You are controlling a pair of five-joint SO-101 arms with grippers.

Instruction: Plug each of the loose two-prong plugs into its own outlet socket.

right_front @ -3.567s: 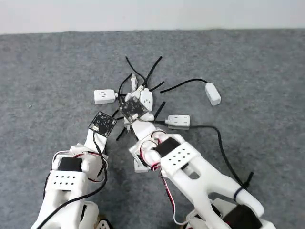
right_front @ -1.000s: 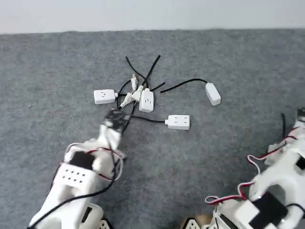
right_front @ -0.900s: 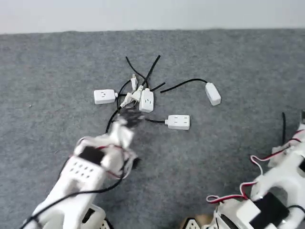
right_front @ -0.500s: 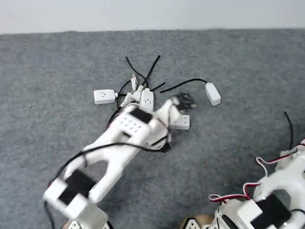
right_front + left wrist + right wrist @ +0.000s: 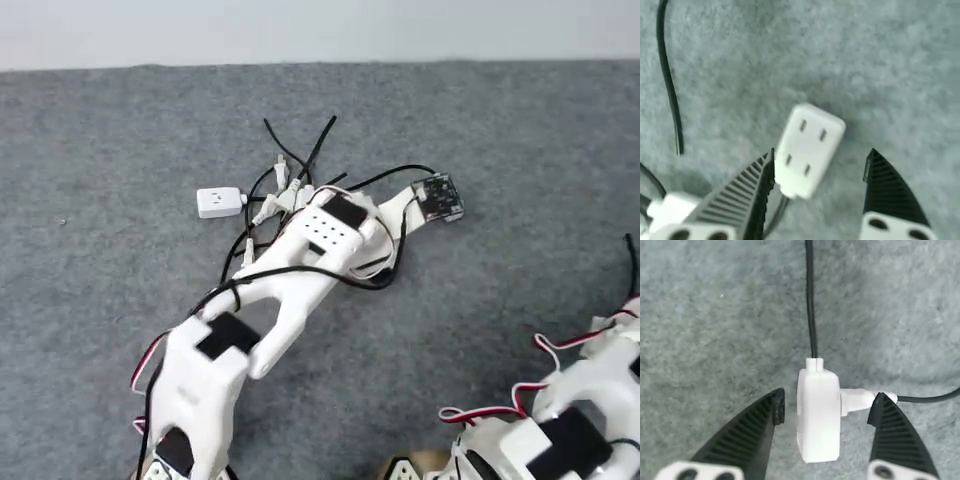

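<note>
Outlet socket (image 5: 807, 150), white with two pairs of slots, is seen in the left wrist view lying face up on the grey carpet (image 5: 890, 60). It sits directly below the left gripper (image 5: 821, 156), whose jaws are spread wide to either side and do not touch it. In the high view the left arm (image 5: 300, 265) is stretched across the tangle of black cables (image 5: 312, 160), with its wrist past the tangle on the right. A few seconds earlier this arm was drawn back on the left, short of the tangle, so the whole sweep across has been made since then.

The right arm (image 5: 585, 400), which was at the middle of the tangle a few seconds earlier, has been pulled back to the near right corner. There the right gripper (image 5: 830, 399) is held with jaws apart over another socket (image 5: 818, 415), and a white plug (image 5: 857, 399) appears to be pushed into that socket's side.

The loose plugs (image 5: 272, 208) are left in the tangle near a third socket (image 5: 220, 202), apart from the left wrist. One pairing is judged possibly finished. The left arm is judged to be set up to grasp a socket, not a plug. Nothing is held, so the remaining plugs are yet to be fetched and inserted.
</note>
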